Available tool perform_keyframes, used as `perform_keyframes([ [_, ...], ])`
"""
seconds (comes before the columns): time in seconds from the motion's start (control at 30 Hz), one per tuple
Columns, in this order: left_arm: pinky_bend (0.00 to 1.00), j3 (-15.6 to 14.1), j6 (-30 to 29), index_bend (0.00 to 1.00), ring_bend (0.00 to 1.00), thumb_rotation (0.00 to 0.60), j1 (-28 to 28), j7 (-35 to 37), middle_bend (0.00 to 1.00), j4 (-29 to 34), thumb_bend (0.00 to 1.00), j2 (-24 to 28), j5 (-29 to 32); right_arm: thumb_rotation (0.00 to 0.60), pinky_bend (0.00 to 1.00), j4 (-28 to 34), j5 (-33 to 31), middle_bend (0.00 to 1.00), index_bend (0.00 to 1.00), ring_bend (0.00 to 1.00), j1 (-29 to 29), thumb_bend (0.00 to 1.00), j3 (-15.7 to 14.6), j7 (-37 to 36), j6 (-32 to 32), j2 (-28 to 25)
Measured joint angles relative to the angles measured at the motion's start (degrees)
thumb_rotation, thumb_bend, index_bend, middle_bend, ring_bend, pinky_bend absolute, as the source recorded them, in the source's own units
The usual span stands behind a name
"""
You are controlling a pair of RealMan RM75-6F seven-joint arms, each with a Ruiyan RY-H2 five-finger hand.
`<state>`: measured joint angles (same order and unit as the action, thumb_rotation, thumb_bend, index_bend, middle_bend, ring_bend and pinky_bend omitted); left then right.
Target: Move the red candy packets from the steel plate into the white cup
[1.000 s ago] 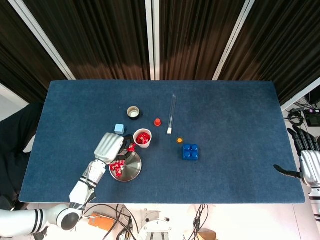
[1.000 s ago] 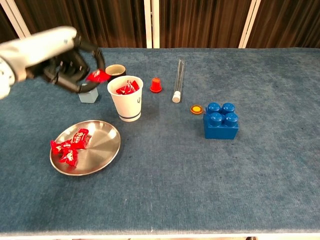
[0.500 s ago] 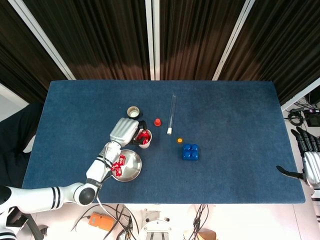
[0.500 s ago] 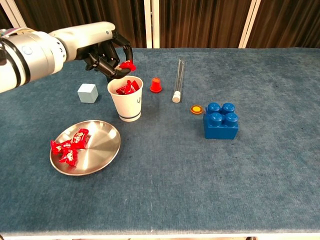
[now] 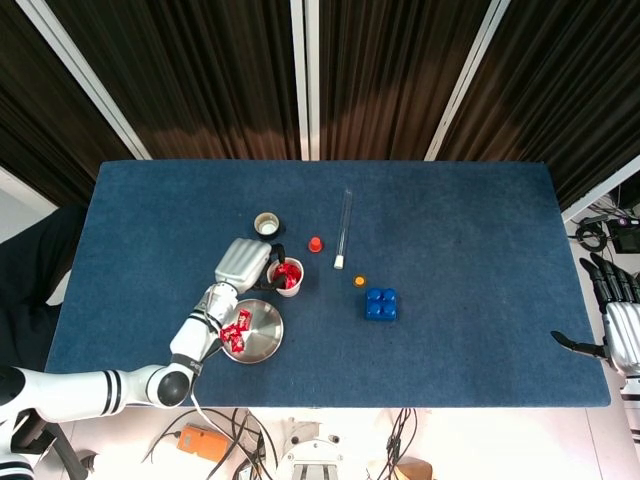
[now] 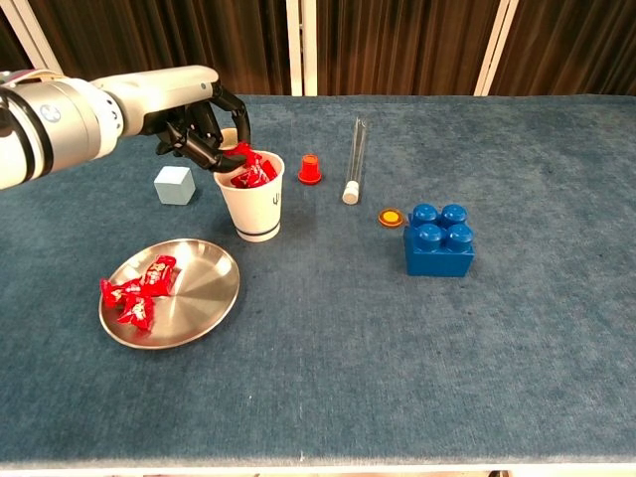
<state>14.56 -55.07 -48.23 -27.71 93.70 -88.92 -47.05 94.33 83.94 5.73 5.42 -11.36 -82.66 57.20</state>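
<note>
The counter [image 5: 480, 230], covered in blue cloth, carries everything. The left hand [image 6: 204, 129] reaches over the rim of the white cup [image 6: 250, 209], its fingers curled down at the cup's mouth against a red candy packet [image 6: 244, 152]; the chest view shows this contact, but not whether the packet is pinched or just touched, and the head view shows the hand's silver back [image 5: 243, 263] and dark fingers at the cup. The right hand [image 5: 618, 325] appears in the head view alone, off the counter's right edge, fingers spread and holding nothing. The steel plate [image 6: 204, 288] lies near the cup with a cluster of red packets [image 6: 137, 291] at its left side. The blue block [image 6: 438, 238] sits well right. The glass tube [image 6: 354, 159], grey cube [image 6: 174, 185], red cap [image 6: 311, 169] and orange disc [image 6: 392, 217] follow. The head view shows the tape roll [image 5: 266, 224] whole; the chest view hides most of it behind the hand.
</note>
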Motion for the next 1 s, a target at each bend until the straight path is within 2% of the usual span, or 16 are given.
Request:
perform_keyframes([
  [0.2,0.79,-0.55,-0.7,0.33,0.74,0.501,-0.1,0.4,0.81,0.87,0.23,0.63,0.02,0.6,0.12,0.16,0.05,0.06,0.0,0.0,-0.08,0.16,0.01,0.06,-0.14,-0.06],
  [0.33,0.79,-0.41,-2.83,0.31,0.74,0.501,0.9,2.01,0.8,2.27,0.19,1.58,-1.42,0.6,0.12,0.32,0.09,0.06,0.0,0.0,-0.18,0.16,0.14,0.02,-0.5,-0.32],
  [0.47,0.78,-0.61,-7.42,0.31,0.65,0.501,3.74,4.33,0.7,4.44,0.18,3.85,-4.63,0.6,0.12,0.37,0.01,0.06,0.0,0.0,-0.34,0.16,0.3,-0.39,-0.78,-0.82],
  [0.53,0.69,-1.15,-10.02,0.31,0.57,0.501,5.59,5.18,0.62,5.32,0.16,5.26,-6.48,0.6,0.12,0.22,-0.03,0.06,0.0,0.0,-0.4,0.16,0.31,-0.79,-0.78,-0.97],
  [0.57,0.61,-1.72,-11.92,0.31,0.51,0.501,7.05,5.77,0.57,5.81,0.15,6.22,-7.88,0.6,0.12,0.04,-0.02,0.06,0.0,0.0,-0.45,0.16,0.29,-1.15,-0.78,-1.09],
  [0.63,0.39,-2.92,-15.03,0.3,0.4,0.499,9.54,6.73,0.47,6.33,0.13,7.64,-10.21,0.6,0.12,-0.27,0.1,0.05,0.0,0.0,-0.56,0.16,0.22,-1.8,-0.82,-1.27],
  [0.7,0.12,-4.86,-18.91,0.26,0.23,0.502,12.93,8.11,0.34,6.54,0.1,9.22,-13.33,0.6,0.11,-0.56,0.39,0.03,0.0,0.0,-0.72,0.16,0.04,-2.66,-0.89,-1.57],
  [0.73,0.07,-5.91,-20.56,0.26,0.18,0.503,14.52,8.82,0.31,6.53,0.09,9.92,-14.78,0.6,0.11,-0.67,0.6,0.03,0.0,0.0,-0.79,0.16,-0.05,-3.06,-0.96,-1.7],
  [0.8,0.0,-8.7,-24.17,0.25,0.11,0.506,18.34,10.68,0.25,6.32,0.08,11.61,-18.09,0.6,0.1,-0.97,1.26,0.02,0.0,0.0,-1.04,0.16,-0.27,-3.84,-1.39,-1.94],
  [1.0,0.0,-16.27,-32.67,0.25,0.08,0.577,28.84,16.95,0.22,5.09,0.07,15.71,-26.32,0.6,0.07,-1.37,3.58,0.02,0.0,0.0,-1.73,0.16,-1.14,-3.95,-3.11,-1.59],
])
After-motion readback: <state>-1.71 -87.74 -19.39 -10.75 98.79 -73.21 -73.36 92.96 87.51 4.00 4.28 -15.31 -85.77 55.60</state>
